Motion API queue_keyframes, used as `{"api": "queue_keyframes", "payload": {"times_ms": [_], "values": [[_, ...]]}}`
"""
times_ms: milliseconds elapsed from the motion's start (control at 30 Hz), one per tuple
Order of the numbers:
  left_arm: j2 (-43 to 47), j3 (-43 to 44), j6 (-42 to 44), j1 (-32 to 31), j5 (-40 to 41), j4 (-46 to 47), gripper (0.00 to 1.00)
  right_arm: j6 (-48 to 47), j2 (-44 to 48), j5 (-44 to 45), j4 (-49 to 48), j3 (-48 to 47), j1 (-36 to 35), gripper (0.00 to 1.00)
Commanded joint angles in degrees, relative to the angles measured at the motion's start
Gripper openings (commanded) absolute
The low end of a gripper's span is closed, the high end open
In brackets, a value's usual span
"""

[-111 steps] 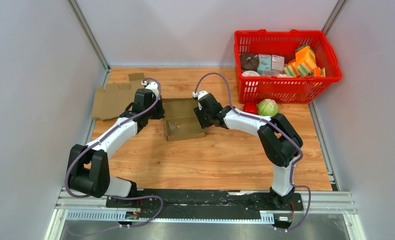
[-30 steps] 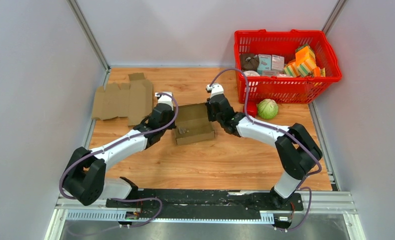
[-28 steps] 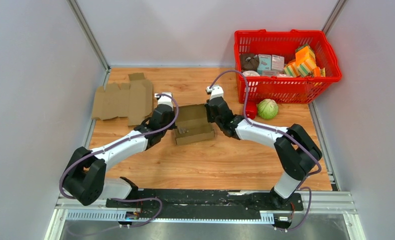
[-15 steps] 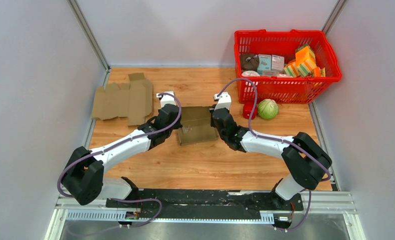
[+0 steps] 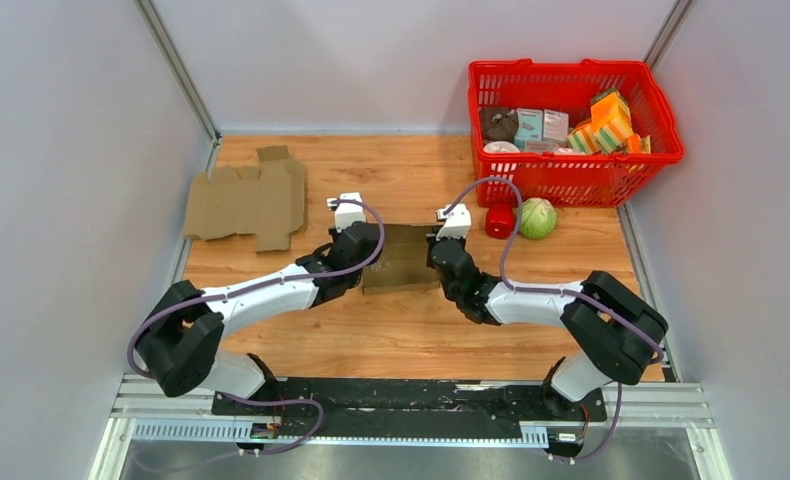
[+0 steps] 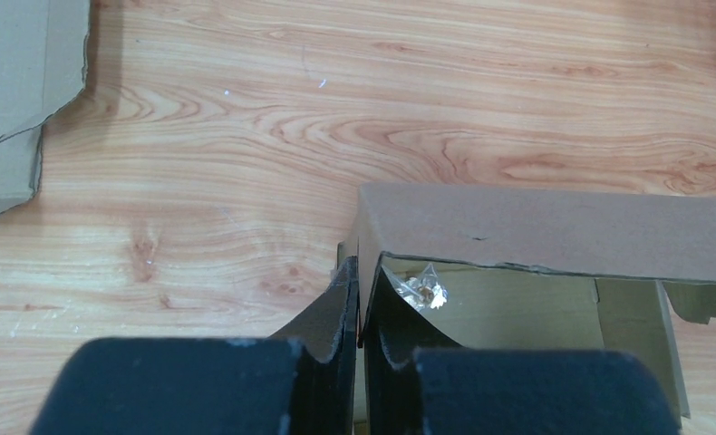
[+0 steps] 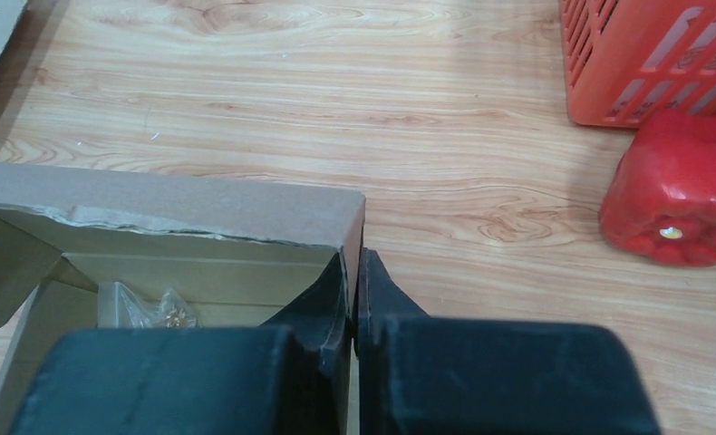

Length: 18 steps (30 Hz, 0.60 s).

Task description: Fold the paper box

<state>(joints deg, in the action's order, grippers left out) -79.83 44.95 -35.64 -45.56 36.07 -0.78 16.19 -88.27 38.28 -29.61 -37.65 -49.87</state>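
Note:
The brown paper box (image 5: 401, 258) sits open-topped in the middle of the wooden table, held between both arms. My left gripper (image 5: 368, 252) is shut on the box's left wall; in the left wrist view its fingers (image 6: 343, 308) straddle that wall's edge. My right gripper (image 5: 437, 256) is shut on the right wall, with one finger (image 7: 329, 299) inside the box and the other outside. The lid at the far side tilts forward over the box. A small clear plastic bag (image 6: 422, 288) lies inside on the box floor (image 7: 155, 308).
A flat, unfolded cardboard sheet (image 5: 246, 203) lies at the back left. A red basket (image 5: 571, 130) full of groceries stands at the back right. In front of it lie a red pepper (image 5: 499, 222) and a green cabbage (image 5: 537, 217).
Both grippers have come nearer to the bases with the box between them. The box has shifted slightly right and toward the near edge, and both wrists have turned.

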Motion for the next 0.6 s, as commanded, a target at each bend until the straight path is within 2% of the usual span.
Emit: {"api": "queue_keyframes", "payload": {"times_ms": [0, 133, 567], "values": [[-1.2, -0.21, -1.72, -2.86, 4.26, 4.81, 0.08, 0.95, 2.14, 2.15, -6.34, 2.05, -1.64, 0.04], [-2.43, -1.35, -1.1, -4.27, 7.51, 7.1, 0.08, 1.74, 2.22, 2.59, -7.66, 3.63, -2.34, 0.11], [-2.08, -7.68, -1.72, -4.98, 5.24, 13.6, 0.07, 4.73, 3.89, 7.6, -5.29, 6.27, -6.29, 0.15]]}}
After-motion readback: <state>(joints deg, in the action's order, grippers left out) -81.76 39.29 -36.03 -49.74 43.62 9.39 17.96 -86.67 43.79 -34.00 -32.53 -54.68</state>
